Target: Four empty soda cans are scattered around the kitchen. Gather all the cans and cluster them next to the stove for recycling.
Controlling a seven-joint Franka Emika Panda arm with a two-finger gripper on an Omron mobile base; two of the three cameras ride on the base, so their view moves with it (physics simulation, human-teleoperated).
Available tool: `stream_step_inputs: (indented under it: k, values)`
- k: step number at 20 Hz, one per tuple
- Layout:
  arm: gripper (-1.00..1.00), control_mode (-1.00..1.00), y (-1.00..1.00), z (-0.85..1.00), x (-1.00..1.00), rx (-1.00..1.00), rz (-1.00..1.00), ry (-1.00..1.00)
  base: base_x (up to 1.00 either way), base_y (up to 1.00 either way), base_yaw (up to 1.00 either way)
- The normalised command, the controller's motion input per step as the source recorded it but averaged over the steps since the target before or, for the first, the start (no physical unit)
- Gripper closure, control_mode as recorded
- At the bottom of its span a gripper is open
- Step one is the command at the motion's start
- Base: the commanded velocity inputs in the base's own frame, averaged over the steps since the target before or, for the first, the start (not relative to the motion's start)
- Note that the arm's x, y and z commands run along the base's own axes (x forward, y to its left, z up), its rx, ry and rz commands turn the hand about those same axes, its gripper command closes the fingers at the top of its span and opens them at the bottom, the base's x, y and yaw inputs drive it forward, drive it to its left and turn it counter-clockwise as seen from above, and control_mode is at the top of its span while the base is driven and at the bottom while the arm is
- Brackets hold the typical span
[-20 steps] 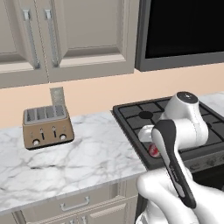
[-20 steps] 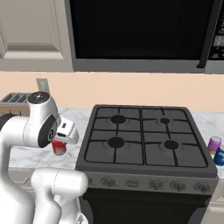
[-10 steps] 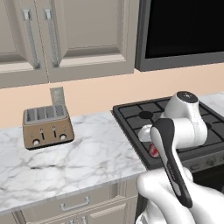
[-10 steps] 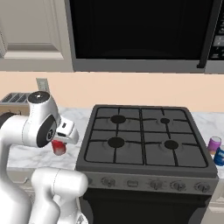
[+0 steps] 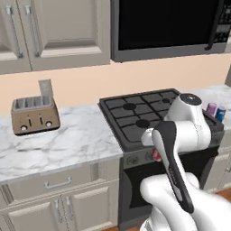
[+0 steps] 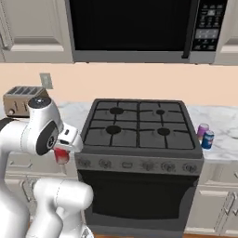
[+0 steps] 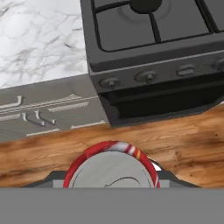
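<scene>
Place: home kitchen
Centre: black four-burner gas stove (image 6: 139,130)
Left: white marble counter (image 5: 67,140), beige metal toaster (image 5: 34,116)
Top: black built-in microwave (image 6: 135,28)

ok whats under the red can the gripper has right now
In the hand view the red can hangs over bare wood floor, in front of the stove and the cabinet drawers. The floor directly below it is covered by the can itself.
</scene>
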Motion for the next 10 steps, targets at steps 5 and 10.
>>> stream_step_inputs:
  k: [5, 10]
  values:
    - [1.00, 1.00, 0.00, 0.00, 0.00, 0.00, 0.00, 0.00, -0.06, -1.00, 0.00]
    - [1.00, 1.00, 0.00, 0.00, 0.00, 0.00, 0.00, 0.00, 0.16, -1.00, 0.02]
